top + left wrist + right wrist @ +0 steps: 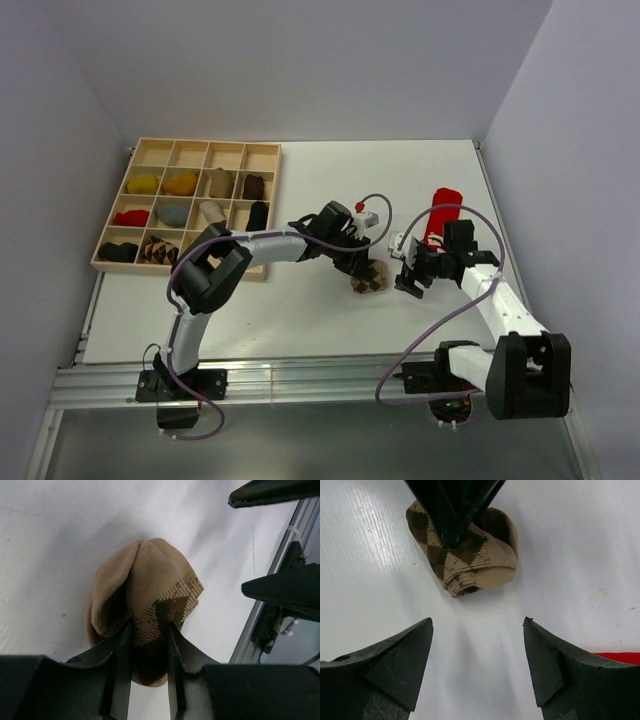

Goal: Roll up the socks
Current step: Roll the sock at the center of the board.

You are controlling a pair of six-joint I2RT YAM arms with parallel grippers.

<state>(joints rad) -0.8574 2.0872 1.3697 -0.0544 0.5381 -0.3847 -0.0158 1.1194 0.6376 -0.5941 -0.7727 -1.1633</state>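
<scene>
My left pincer [150, 626] is clamped narrow on the bunched argyle sock [150, 575] at mid-frame on the tabletop [50, 540], so I judge I should hold firm and bring my right pincer [478, 622], gaping wide just to its right, in squarely to tuck the loose fold.

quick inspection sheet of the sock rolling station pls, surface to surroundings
surface: white table, a few faint marks
job's things: argyle sock bunched mid-table; red sock flat at right
clutter: wooden tray at left holding small bundles
grippers: left gripper, jaws shut on the argyle sock; right gripper open, apart from it
cables: purple cables loop along both arms
surroundings: grey walls; metal rail at near edge
</scene>
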